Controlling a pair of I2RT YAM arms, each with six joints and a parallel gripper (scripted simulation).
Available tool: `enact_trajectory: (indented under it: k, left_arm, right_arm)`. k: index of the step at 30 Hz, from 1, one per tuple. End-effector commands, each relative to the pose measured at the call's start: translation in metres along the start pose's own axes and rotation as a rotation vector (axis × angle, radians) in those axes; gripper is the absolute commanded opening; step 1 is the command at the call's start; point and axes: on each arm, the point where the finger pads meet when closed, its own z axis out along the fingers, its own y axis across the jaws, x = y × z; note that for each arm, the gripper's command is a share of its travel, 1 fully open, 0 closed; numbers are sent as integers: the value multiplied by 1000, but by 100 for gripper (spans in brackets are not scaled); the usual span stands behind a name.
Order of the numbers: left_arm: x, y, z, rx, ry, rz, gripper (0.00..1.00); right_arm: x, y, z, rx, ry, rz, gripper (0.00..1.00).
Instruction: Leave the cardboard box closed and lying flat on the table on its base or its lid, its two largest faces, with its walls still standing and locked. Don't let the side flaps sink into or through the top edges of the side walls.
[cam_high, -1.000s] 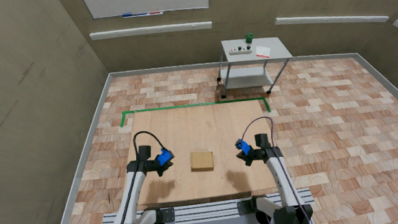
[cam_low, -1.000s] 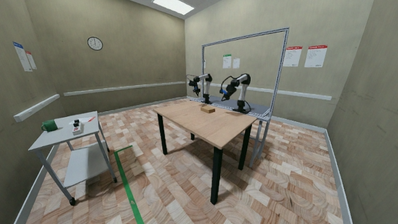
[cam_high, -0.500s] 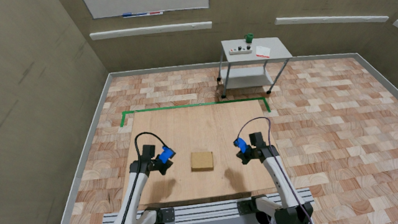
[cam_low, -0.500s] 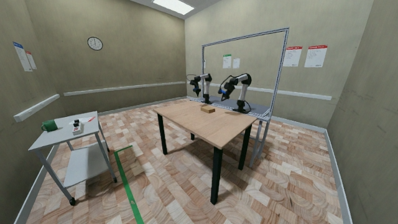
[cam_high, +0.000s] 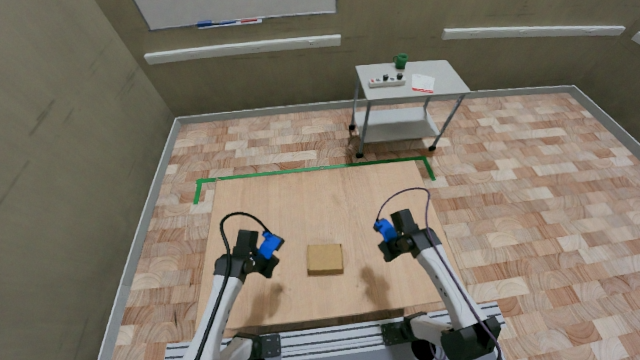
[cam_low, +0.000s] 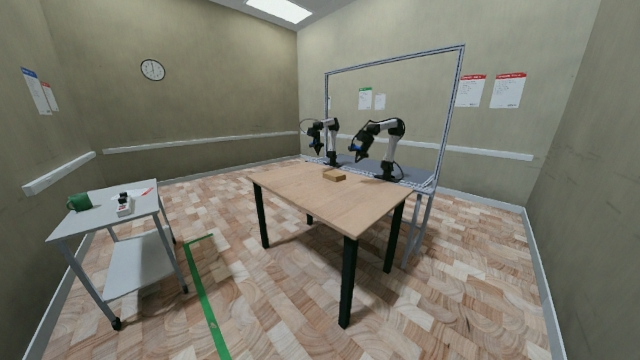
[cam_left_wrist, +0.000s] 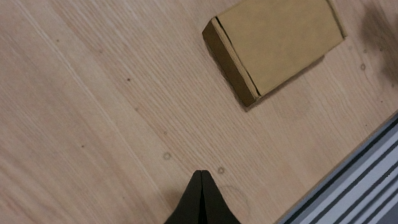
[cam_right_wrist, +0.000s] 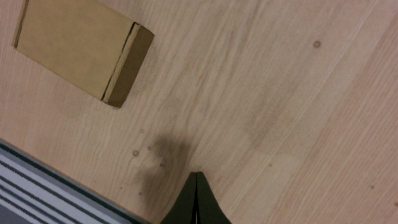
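Observation:
The cardboard box lies flat on the table, with a large face up and its lid panel down. Its visible side walls stand upright. Thin dark slits run along two opposite top edges in the wrist views; whether flaps sink there is too small to tell. My left gripper is shut and empty, raised above the table to one side of the box. My right gripper is shut and empty, raised on the opposite side. Neither touches the box.
The metal rail carrying both arms runs along the table's near edge. An upright metal frame stands behind the arms. A trolley with a green mug stands away from the table.

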Motion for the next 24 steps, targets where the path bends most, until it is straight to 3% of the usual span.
enact_trajectory:
  k: [1, 24]
  left_arm:
    - [4, 4, -2, -44, 51, -82, 1]
    - [4, 4, -1, -205, 200, -354, 1]
  right_arm:
    - [0, -1, -7, 46, 31, 71, 1]
    - [0, -1, -6, 200, 197, 338, 1]
